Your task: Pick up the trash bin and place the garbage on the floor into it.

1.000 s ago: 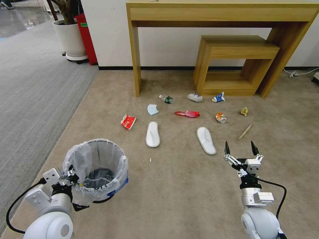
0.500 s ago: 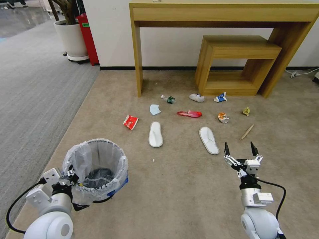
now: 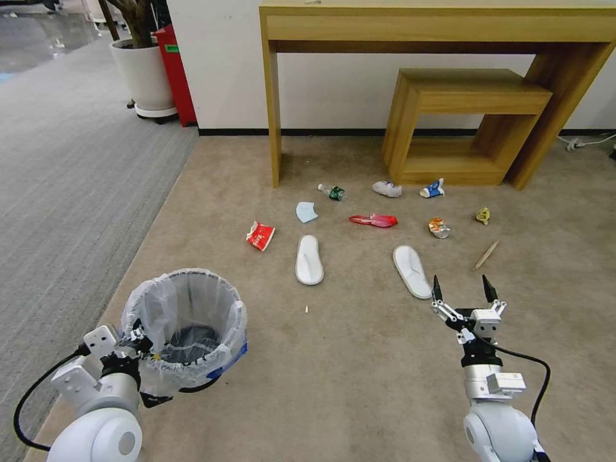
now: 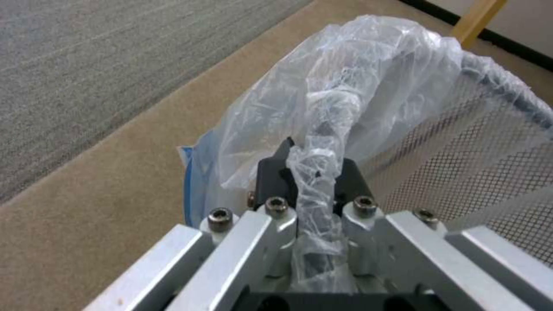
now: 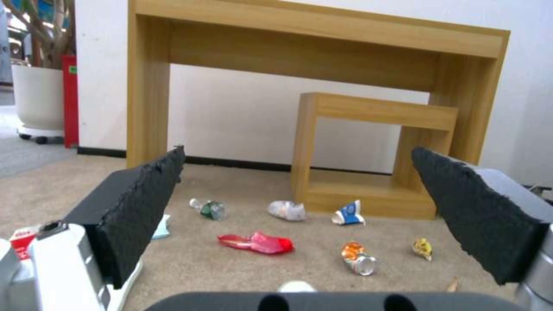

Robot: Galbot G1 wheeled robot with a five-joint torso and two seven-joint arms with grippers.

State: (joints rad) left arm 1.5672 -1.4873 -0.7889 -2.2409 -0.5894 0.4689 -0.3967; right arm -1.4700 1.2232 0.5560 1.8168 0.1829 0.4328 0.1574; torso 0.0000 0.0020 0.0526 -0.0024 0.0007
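The left end effector (image 3: 138, 337) is clamped on the near rim of the trash bin (image 3: 186, 327); in the left wrist view its fingers (image 4: 276, 172) pinch a twisted fold of the translucent bag liner against the mesh wall, so the bin appears to be carried at the robot's lower left, above the beige floor (image 3: 346, 372), though whether its base is clear of the carpet is hard to tell from here. The right end effector (image 3: 461, 290) hangs empty with its two black pads wide apart, pointing forward toward the scattered garbage. The relation that matters is this: the right-hand slipper (image 3: 412, 271) lies just ahead of that open end effector and a little to its left, nearer than any other piece, with its long axis running roughly away from the robot, heel end toward the fingers. The other slipper (image 3: 309, 258) sits between the two arms, farther from the right one, and also lies lengthwise away from the robot. Beyond them are a red wrapper (image 3: 373, 220), a crushed can (image 3: 439, 227), a blue mask (image 3: 306, 212), a red carton (image 3: 260, 235) and a wooden stick (image 3: 486, 255), all well short of the low wooden stool (image 3: 462, 122). The right arm is clearly the nearer one for the slipper, which would likely be gripped across its narrow width.
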